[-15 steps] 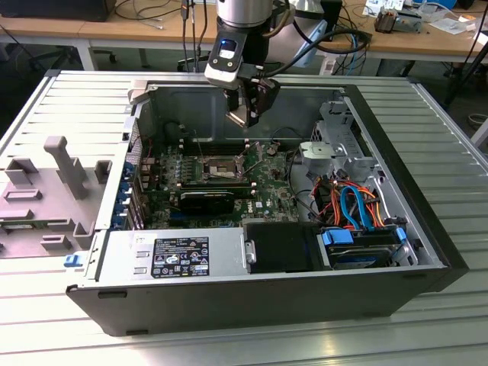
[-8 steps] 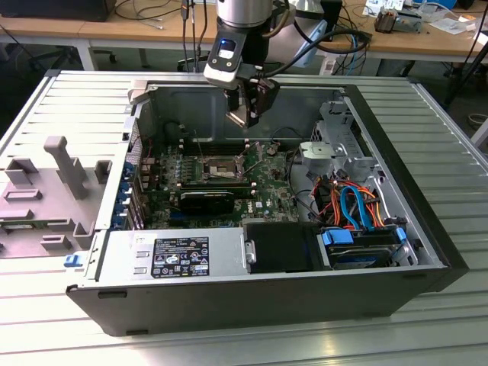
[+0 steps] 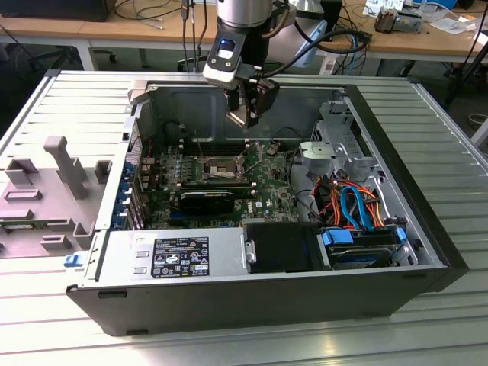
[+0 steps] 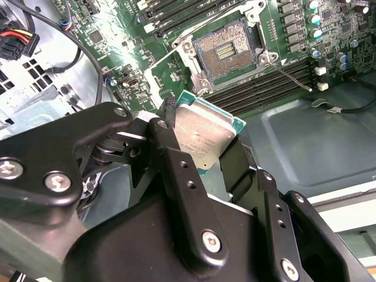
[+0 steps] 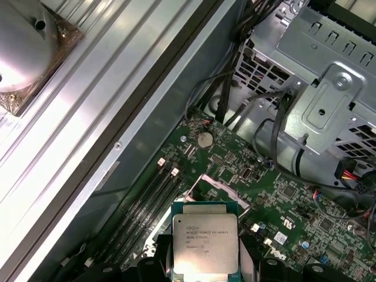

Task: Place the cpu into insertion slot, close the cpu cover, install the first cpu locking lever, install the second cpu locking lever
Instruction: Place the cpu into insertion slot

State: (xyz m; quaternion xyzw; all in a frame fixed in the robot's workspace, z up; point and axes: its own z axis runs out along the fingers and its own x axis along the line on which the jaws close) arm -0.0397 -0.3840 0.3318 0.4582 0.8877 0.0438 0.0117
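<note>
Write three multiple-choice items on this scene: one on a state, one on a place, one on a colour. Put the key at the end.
1. The insertion slot is:
A. holding a chip
B. hidden under a heat sink
C. empty, with its contacts exposed

2. The cpu is:
A. held in the gripper, above the circuit board
B. seated in the insertion slot
C. lying outside the case

3. The circuit board is:
A. red
B. green
C. white

Key:
1 C, since the second wrist view shows bare contacts inside the slot's metal rim.
2 A, since both wrist views show the cpu clamped between the black fingers, with the board behind it.
3 B, since the board is green in every view.
</note>
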